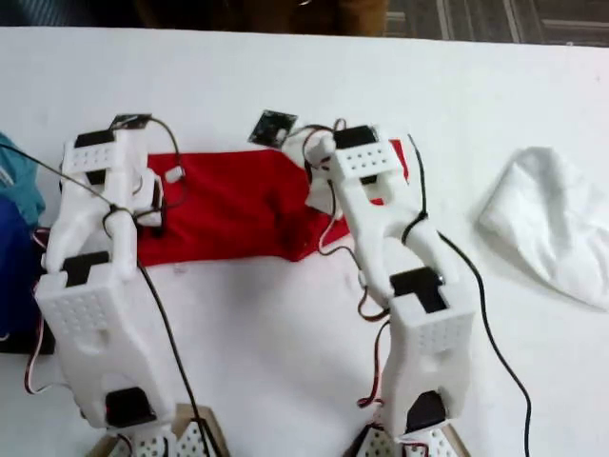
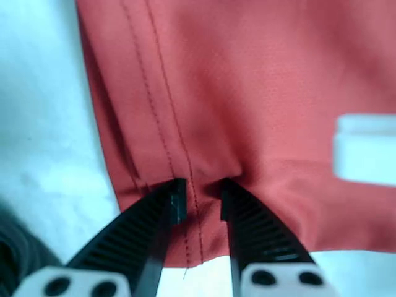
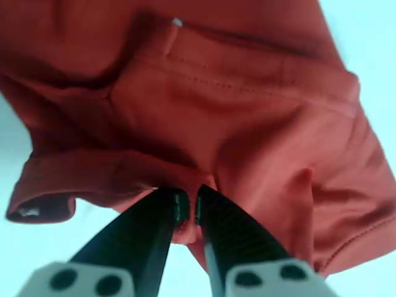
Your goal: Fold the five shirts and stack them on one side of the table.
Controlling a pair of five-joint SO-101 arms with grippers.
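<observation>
A red shirt [image 1: 238, 205] lies spread across the middle of the white table [image 1: 285, 343], between the two arms. My left gripper [image 2: 199, 201] is slightly open over the red shirt's stitched hem [image 2: 185, 173] near its left end [image 1: 152, 214]. My right gripper [image 3: 187, 207] is shut on a bunched edge of the red shirt [image 3: 235, 124] near its right end [image 1: 328, 186]. A white shirt [image 1: 552, 224] lies crumpled at the right of the table. Blue and teal cloth [image 1: 14, 238] sits at the left edge.
The small dark square behind the red shirt is my right arm's wrist camera board. Black and red cables [image 1: 485, 324] trail from both arms. Bare table lies in front of the shirt, between the arm bases.
</observation>
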